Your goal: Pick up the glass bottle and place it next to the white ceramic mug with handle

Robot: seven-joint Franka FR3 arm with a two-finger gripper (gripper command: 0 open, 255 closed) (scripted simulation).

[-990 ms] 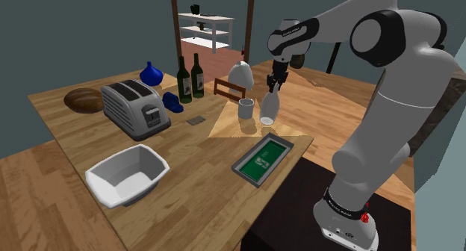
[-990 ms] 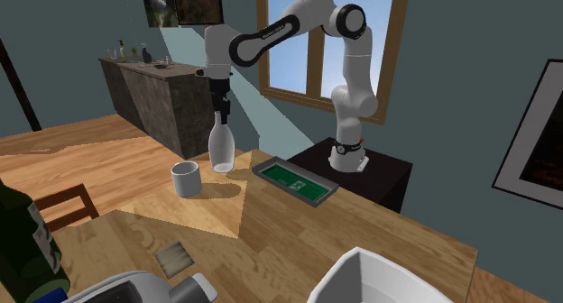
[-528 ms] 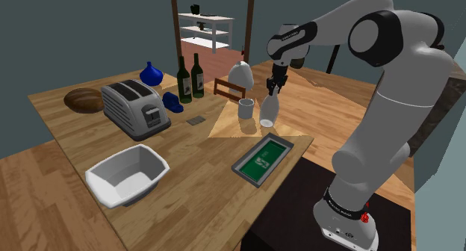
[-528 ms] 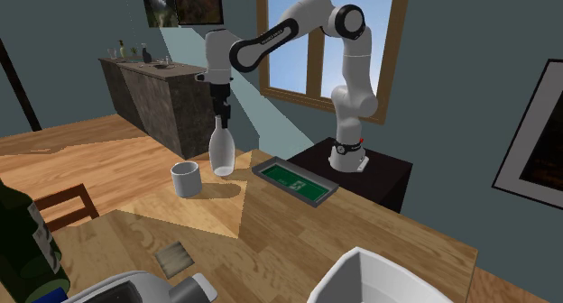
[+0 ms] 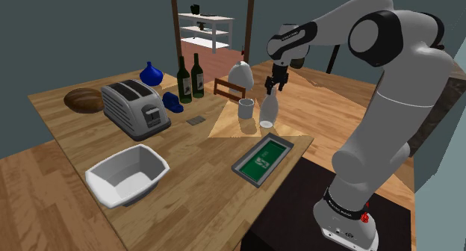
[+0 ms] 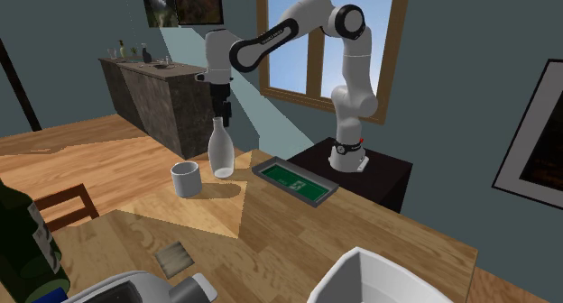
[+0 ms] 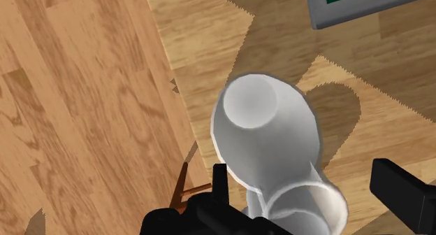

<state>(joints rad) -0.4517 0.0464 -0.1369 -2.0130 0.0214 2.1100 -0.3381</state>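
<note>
The pale translucent glass bottle [image 5: 267, 112] stands upright on the wooden table [image 5: 187, 149], just to the shoulder view's right of the white mug [image 5: 246, 108], with a small gap between them. My gripper [image 5: 273, 84] hangs right above the bottle's neck, fingers apart. From the second exterior view the bottle [image 6: 219, 151] rests beside the mug [image 6: 186, 179], under the gripper [image 6: 223, 114]. In the wrist view the bottle [image 7: 269, 132] is seen from above, its neck between the open gripper [image 7: 305, 176] fingers [image 7: 400, 188], which do not touch it.
A grey tray with a green inside [image 5: 261, 159] lies near the table edge by the stand. Farther off are a toaster [image 5: 135, 108], a white bin [image 5: 127, 174], two dark bottles [image 5: 190, 78], a blue vase [image 5: 151, 74] and a small grey square [image 5: 196, 120].
The bottle came down onto the table beside the mug. The fingers, shut on its neck before, have opened and let it go.
</note>
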